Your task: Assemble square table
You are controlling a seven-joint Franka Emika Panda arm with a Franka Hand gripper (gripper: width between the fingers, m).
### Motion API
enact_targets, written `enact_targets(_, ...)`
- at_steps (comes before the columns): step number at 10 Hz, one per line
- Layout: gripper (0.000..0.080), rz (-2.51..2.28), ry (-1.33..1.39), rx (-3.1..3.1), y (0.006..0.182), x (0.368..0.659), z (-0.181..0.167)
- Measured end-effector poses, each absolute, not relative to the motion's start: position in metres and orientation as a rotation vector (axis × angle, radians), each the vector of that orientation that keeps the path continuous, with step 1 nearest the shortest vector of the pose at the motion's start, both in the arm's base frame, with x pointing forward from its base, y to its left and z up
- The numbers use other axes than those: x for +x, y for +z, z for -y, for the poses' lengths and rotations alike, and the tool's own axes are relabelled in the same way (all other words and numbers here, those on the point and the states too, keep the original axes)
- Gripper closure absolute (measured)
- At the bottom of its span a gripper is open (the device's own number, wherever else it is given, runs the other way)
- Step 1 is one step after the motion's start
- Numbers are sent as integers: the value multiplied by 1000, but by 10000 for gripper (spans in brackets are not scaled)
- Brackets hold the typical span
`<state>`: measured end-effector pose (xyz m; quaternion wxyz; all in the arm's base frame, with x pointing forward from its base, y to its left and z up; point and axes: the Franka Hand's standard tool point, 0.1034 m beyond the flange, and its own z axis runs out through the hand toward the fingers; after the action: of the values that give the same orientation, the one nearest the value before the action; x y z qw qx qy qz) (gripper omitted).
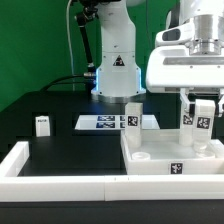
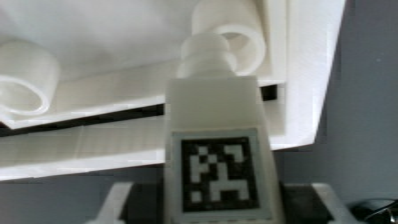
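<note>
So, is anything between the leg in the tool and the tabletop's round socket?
Nothing visible: the short white tagged leg in the tool faces an empty round corner socket of the white plastic square top, with only open space between.

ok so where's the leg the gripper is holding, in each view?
Exterior view: leg at the exterior view's right, in the gripper, above the square table top.
Wrist view: leg fills the centre, tag facing the camera.
Shared landmark: the square table top under the leg.
</note>
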<state>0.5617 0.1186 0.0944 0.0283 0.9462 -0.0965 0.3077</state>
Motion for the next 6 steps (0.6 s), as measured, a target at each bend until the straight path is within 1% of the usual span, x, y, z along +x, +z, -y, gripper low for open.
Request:
enact_targets(2,509,274,970,2921,91,561,-129)
enact_targets(6,509,284,983,2916,92,570,-131)
